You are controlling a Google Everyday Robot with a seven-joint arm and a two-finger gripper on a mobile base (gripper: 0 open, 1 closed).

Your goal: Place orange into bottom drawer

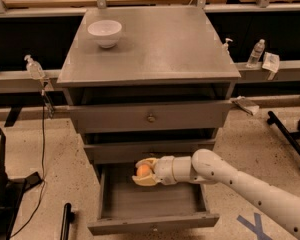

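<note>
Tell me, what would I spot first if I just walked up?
The gripper holds an orange just over the open bottom drawer, low at the front of the grey cabinet. Next you'd notice the white bowl on the cabinet's top, at its back left corner.

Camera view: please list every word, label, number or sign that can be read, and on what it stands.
"X": a blue mark on the floor, lower right.
The bottle and the white packet at the right: print too blurred to read.
The gripper, closed on the orange above the open bottom drawer: no marking visible.
Nothing else is readable.
</note>
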